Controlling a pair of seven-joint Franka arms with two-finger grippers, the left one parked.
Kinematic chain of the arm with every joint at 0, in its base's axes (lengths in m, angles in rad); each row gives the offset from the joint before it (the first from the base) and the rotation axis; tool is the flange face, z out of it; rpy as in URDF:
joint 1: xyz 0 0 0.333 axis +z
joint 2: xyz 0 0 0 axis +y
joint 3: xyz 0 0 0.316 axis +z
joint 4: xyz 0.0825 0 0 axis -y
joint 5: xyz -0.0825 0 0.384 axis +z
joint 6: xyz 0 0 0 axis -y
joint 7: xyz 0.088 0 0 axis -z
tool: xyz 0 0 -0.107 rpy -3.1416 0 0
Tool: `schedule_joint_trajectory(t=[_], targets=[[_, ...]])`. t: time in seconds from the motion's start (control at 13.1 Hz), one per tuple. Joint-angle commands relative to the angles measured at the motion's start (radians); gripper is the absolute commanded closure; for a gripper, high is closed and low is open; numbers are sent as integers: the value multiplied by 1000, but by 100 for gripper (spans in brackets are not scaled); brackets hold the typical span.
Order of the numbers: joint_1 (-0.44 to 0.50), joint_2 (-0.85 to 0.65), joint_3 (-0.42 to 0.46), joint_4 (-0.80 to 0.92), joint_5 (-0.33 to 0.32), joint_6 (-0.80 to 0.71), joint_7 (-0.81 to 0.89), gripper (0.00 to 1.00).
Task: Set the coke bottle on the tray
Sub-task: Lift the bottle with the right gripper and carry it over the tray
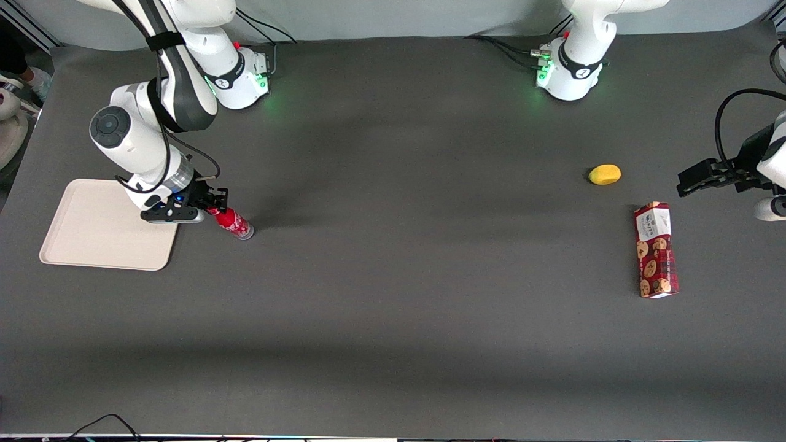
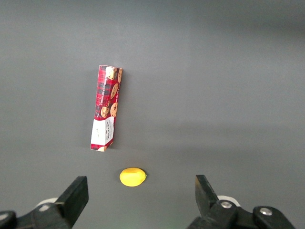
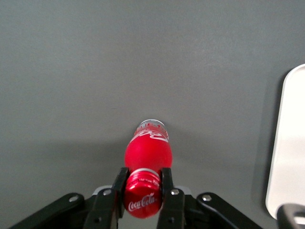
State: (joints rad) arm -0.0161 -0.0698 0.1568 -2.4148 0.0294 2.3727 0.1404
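Dark grey cloth tabletop [image 1: 393,344] fills the lower half of the front picture, bare along its near edge, and carries everything else. Next in size is the flat beige rectangular tray [image 1: 92,236] with rounded corners and a low raised rim, at the left of that picture. Toward the parked arm's end lie a long red cookie-printed box [image 1: 656,250] and, farther from the camera than the box, a small yellow oval fruit-like object [image 1: 605,174]. Both are well apart from my work.

Smallest of what matters: the small slim red coke bottle [image 1: 233,222] with red cap, white script lettering and clear base. It is held just right of the tray's far right corner in the front picture, not on the tray, tilted, with its clear base toward the tabletop. I cannot tell whether the base touches.

My black two-finger claw [image 3: 143,187] is pinching the bottle by the cap, one finger on each side.

I judge the bottle light and stiff, but smooth and round, so it could swivel or slip between my fingers. Held by the cap, the body hangs free and may swing. I would carry it slowly and set the base down flat.
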Motion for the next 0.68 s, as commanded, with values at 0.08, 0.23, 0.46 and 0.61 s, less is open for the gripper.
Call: schedule_joint_trajectory(t=[0.08,0.23,0.46,0.61], targets=[[-1,-123,4,193,-9,-348,-22,100],[-8,-131,-16,364,-37,-583,-106,100],[-2,-128,-87,601,-94,-876,-272,100],[2,-130,-166,690,-156,-961,-448,100]])
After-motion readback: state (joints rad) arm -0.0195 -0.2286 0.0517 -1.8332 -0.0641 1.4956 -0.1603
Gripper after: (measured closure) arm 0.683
